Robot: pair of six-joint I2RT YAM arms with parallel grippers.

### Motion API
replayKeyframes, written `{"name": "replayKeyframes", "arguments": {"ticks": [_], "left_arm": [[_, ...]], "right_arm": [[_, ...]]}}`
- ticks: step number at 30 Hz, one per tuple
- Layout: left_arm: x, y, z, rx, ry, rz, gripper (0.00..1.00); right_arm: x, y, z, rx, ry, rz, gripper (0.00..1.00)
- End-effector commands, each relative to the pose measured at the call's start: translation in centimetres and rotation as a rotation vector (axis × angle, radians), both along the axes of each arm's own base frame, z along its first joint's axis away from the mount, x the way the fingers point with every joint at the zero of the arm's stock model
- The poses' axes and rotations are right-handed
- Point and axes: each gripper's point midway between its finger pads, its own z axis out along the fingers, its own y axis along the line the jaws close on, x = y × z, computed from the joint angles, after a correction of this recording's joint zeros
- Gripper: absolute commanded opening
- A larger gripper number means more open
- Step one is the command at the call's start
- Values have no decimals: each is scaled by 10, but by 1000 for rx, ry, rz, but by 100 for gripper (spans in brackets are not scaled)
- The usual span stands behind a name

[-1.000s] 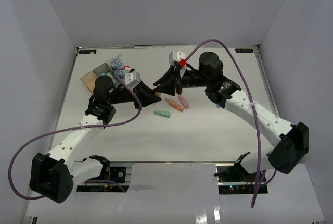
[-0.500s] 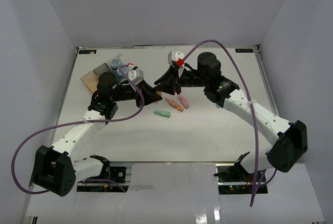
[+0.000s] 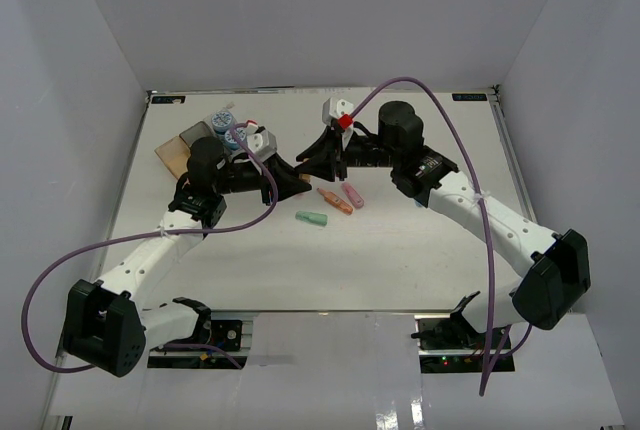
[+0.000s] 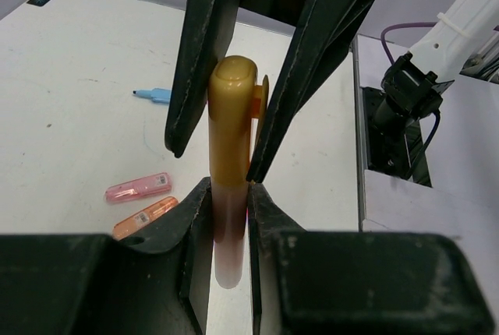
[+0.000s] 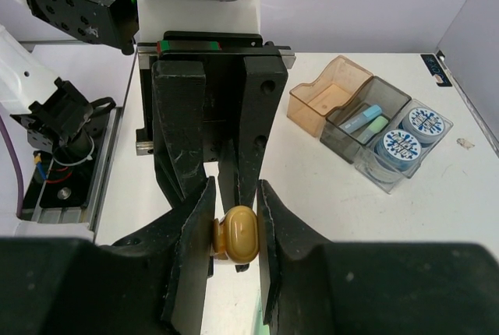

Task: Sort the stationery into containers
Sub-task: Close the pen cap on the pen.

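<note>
While meeting tip to tip above the middle of the table (image 3: 400,260), share one amber-yellow marker (image 4: 230,132). Pinched narrow by the left gripper (image 4: 228,192) around the pale tail end; pinched just as narrow by the right gripper (image 5: 235,199) around the capped end. Reads as a handover, judging by the double grip: probably meant to pass the stick to the arm nearer the containers (image 5: 323,97) at the far left corner. Hangs roughly level, clear of the surface, long axis running from one gripper to the other across the table's width, cap toward the right edge. Leaves a green marker (image 3: 312,218), an orange marker (image 3: 335,200) and a pink marker (image 3: 352,195) lying flat just nearward of the meeting point. Calls for one grip to let go before any carrying.
</note>
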Motion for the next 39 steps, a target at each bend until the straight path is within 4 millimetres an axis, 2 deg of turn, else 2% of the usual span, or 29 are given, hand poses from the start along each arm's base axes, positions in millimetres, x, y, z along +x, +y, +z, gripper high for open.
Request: {"name": "replayKeyframes", "arguments": {"ticks": [1,10,14,17,18,20,21,25,29,35,38,39], "left_arm": [[-28,10,161,-234,-537,-1,0],[-30,10,171,-231,-573,-10,0],[-27,8,159,-211,-530,-22,0],[-19,5,133,-168,-439,-18,0],[-17,4,116,-144,-386,-18,0],[-17,4,100,-128,-337,-20,0],[-18,4,83,-112,-291,-25,0],[-22,5,51,-78,-195,-29,0],[-25,7,36,-62,-151,-19,0],[-22,9,15,-23,-89,8,0],[-15,10,0,5,-36,47,1],[-14,11,-6,17,-11,59,1]], "right_arm": [[-45,-31,-159,-448,430,38,8],[-52,-39,-179,-502,469,43,8],[-50,-35,-167,-476,441,45,8],[-42,-30,-143,-431,390,34,8],[-39,-27,-136,-413,372,30,8],[-34,-23,-118,-377,333,23,8],[-30,-21,-112,-360,316,14,9],[-22,-13,-90,-294,272,4,10],[-19,-8,-82,-256,257,0,13],[-13,-1,-65,-211,233,-6,29],[-6,1,-51,-188,207,-25,44],[-4,2,-40,-171,187,-33,47]]}}
